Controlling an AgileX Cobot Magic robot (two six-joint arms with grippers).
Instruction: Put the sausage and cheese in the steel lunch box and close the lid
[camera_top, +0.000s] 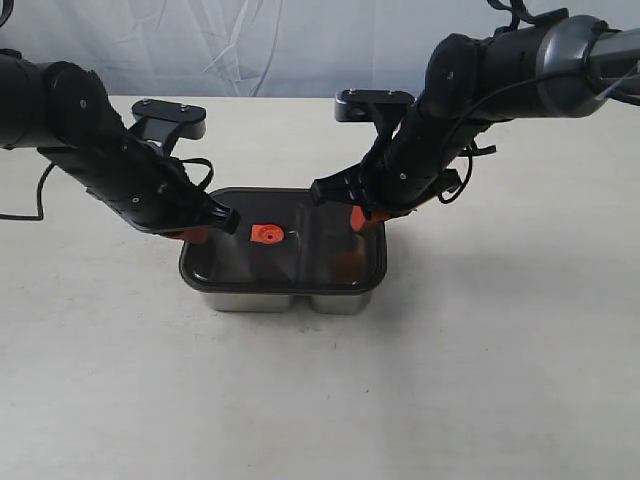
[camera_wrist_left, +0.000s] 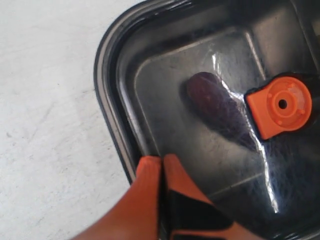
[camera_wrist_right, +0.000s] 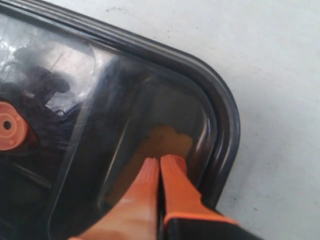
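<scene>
- I see the lid (camera_top: 305, 255) seated on the steel lunch box (camera_top: 250, 299) on the counter (camera_top: 470, 380).
- Sausage (camera_wrist_left: 215, 107) and cheese (camera_wrist_right: 167, 142) show through it, at opposite ends.
- Left claw (camera_wrist_left: 161, 164) and right claw (camera_wrist_right: 159, 164) are pinched closed, empty, over the lid's ends.

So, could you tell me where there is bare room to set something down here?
The table is bare in front of the steel lunch box and wide open on both its outer sides. It is crowded over the lid, where the shut left gripper and right gripper rest at either end.
</scene>
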